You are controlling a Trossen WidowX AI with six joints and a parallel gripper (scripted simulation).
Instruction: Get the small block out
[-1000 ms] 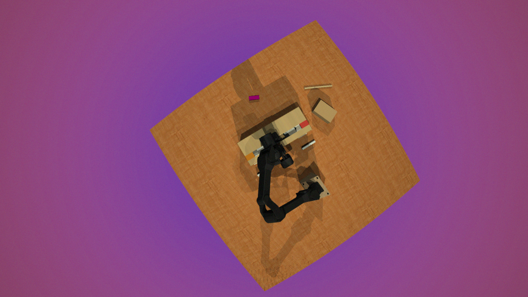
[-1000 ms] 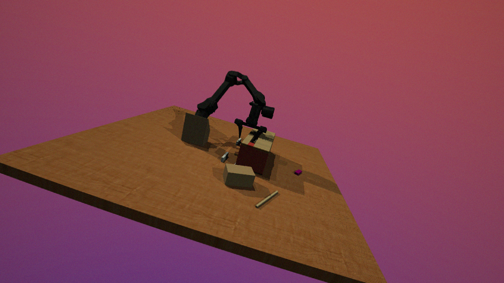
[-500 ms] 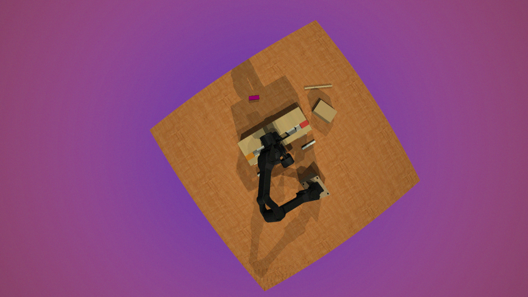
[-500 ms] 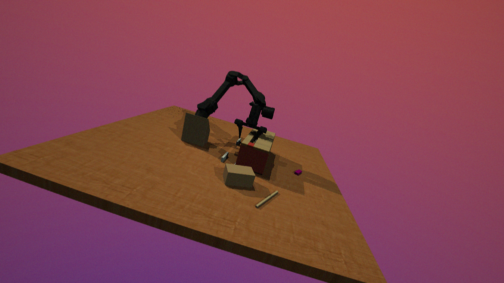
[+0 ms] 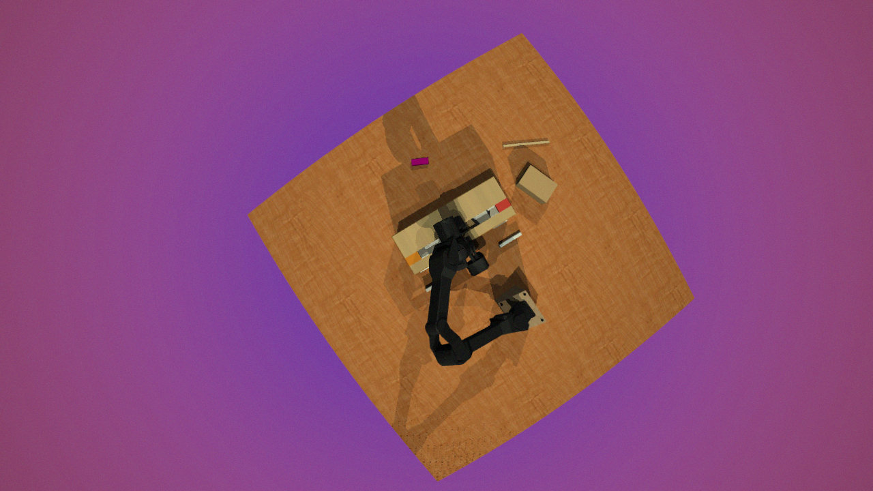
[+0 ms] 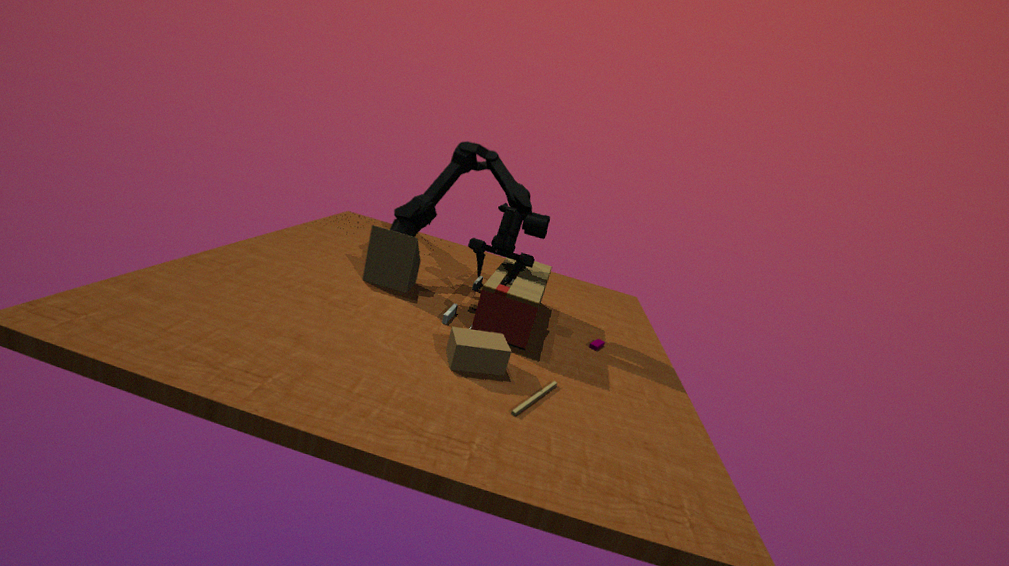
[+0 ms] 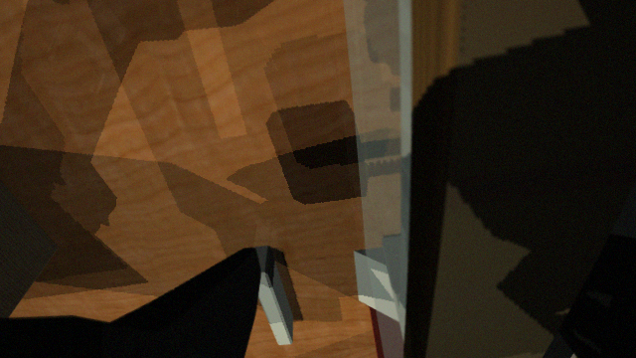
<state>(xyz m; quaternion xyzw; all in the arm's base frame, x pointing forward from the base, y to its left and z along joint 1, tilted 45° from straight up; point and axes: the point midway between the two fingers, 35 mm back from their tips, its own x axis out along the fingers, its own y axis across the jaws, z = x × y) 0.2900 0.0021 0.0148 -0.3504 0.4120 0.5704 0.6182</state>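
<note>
The box (image 5: 482, 194) (image 6: 534, 285) (image 7: 472, 308) has a tan top with a long slot, a red patch (image 5: 502, 204) at one end and an orange patch (image 5: 412, 258) at the other. Its clear front (image 7: 382, 214) shows edge-on in the wrist view. My gripper (image 5: 472, 245) (image 6: 495, 276) (image 7: 379, 246) points down at the box with its fingers wide apart, open and empty. One finger is outside the front; the other is over the top at the slot, its tip hidden. I cannot make out the small block on the shelf; the arm covers the box's middle in the top view.
A magenta block (image 5: 419, 161) (image 6: 597, 344) lies behind the box. A tan block (image 5: 537, 183) (image 6: 478, 354) and a thin stick (image 5: 526, 143) (image 6: 534, 398) lie beyond the red end. Pale bars (image 5: 510, 239) (image 6: 449, 314) (image 7: 276, 310) stand just in front of the box.
</note>
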